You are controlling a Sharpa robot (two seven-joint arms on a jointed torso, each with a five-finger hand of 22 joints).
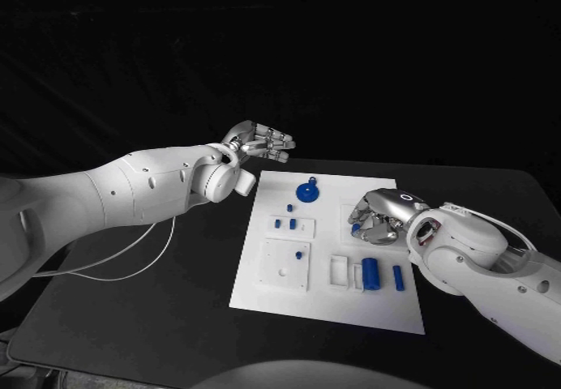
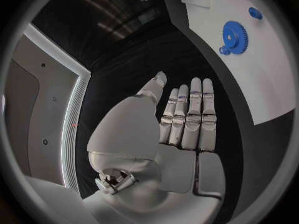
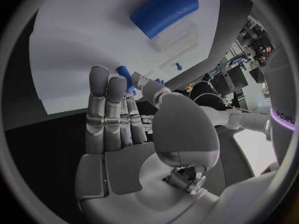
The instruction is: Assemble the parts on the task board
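the head view looks down from above the robot at the black table (image 1: 129, 324), taking in the whole white task board (image 1: 339, 312) from well back. the left wrist view sits close behind the left hand (image 2: 184, 122), facing past its straight fingers toward the board's corner with the blue gear (image 2: 235, 37). the right wrist view sits just behind the right hand (image 3: 118, 119), very near the board (a blue cylinder (image 3: 164, 10) looms large). all three share the board; the gear (image 1: 306, 192) and cylinder (image 1: 370, 273) also appear from the head.
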